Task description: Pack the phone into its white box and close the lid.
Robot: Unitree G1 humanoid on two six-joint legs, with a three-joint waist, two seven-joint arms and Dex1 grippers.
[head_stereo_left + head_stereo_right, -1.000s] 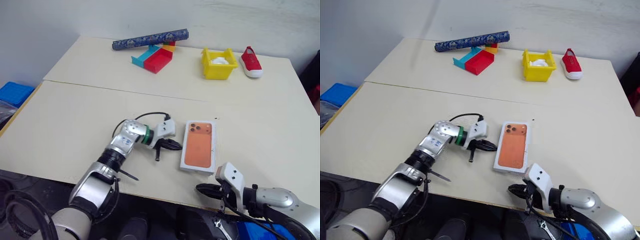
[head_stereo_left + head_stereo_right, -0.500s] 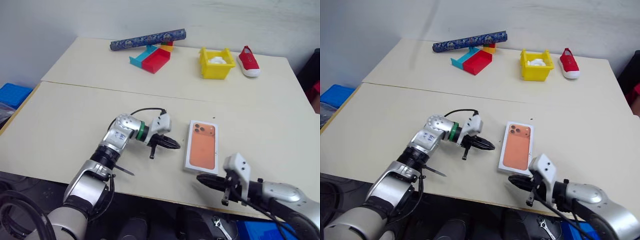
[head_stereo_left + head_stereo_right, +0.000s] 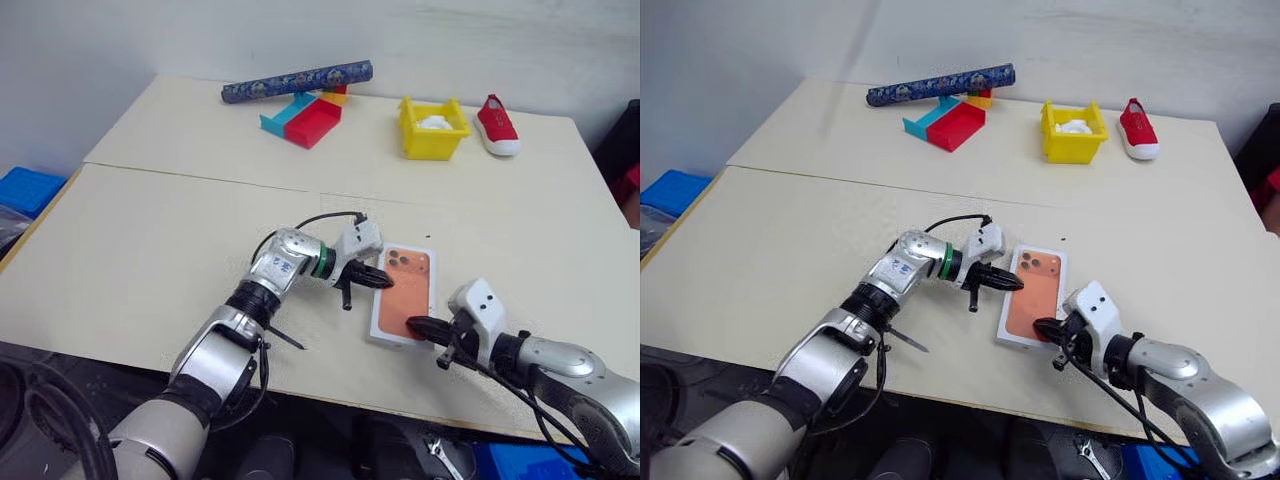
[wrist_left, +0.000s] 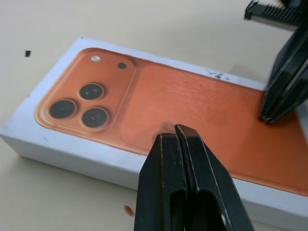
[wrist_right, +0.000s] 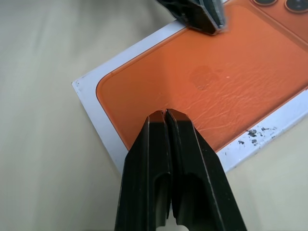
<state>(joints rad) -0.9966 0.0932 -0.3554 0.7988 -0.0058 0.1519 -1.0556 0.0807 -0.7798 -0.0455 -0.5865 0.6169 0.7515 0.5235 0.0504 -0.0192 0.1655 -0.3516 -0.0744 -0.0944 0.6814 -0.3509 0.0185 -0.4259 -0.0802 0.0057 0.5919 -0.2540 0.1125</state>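
the lid sits shut on top of the white box, printed orange phone face up, near the front edge of the cream surface and a little right of centre. only a thin white side wall of the box shows beneath it, so the box floor and whatever lies inside are hidden; the phone itself cannot be seen.

the left pincer reaches in from the left, its two black fingers clenched together with nothing between them, tips over the left edge of the lid near the printed camera lenses. whether the tips press on the lid or hang just above it is hard to tell. the right pincer comes from the near right, also clenched on nothing, its tips at the near end of the lid; contact there is just as unclear. small dark specks mark the white border of the lid on one long side.

far back on the surface lie a dark patterned roll, a teal and a red tray just in front of it, a yellow bin with something white inside that is too small to make out, and a red shoe. a blue crate is cut off at the left edge, down beside the surface.
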